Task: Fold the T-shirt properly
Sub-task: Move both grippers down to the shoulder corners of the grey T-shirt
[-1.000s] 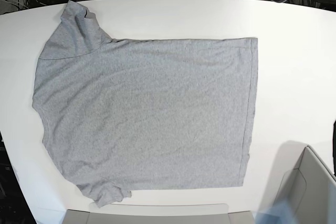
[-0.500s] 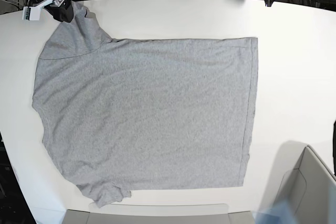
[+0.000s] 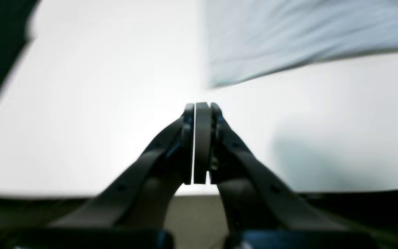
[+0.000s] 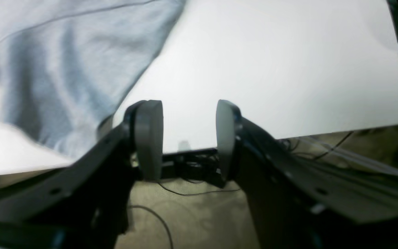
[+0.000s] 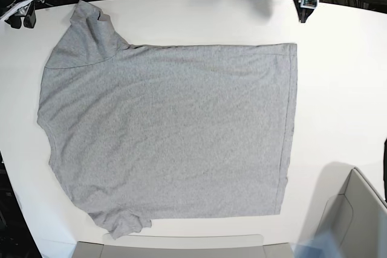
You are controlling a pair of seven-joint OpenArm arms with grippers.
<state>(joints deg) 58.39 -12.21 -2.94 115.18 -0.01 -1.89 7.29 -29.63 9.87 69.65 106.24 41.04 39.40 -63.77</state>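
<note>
Bench: white top point(image 5: 338, 77), dark cable tangle behind its far edge; pale box/bin corner point(image 5: 357, 203) at near right of base view.
Right pincer: point(image 5: 19, 15) far-left corner of base view, at bench edge, just off the shirt's upper sleeve. Pads stand well apart, nothing between them. Right wrist view point(image 4: 188, 138) confirms: two grey pads w/ clear gap, bare bench and cables seen through it.
T-shirt: point(image 5: 169, 131) heather grey, spread flat, plain side up, no lettering visible. Neck/sleeves toward the left, hem toward the right. Upper sleeve point(image 5: 84, 34) sticking out from the shoulder toward the far edge; lower sleeve point(image 5: 121, 222) bunched near front edge. No body fold yet, so I'd judge the task barely begun.
Left pincer: point(image 5: 304, 5) far right-of-centre edge, apart from hem corner. Pads pressed together, holding nothing; left wrist view point(image 3: 199, 141) shows only a hairline seam between them.
Why so placed: each arm sits by one far corner of the shirt, prob. staging to take sleeve side and hem side.
View diffs: base gives whole layout but pincers tiny, opening hard to read. Wrist views settle the opening; each shows only a blurred shirt edge point(image 3: 306, 34) point(image 4: 64, 62).
</note>
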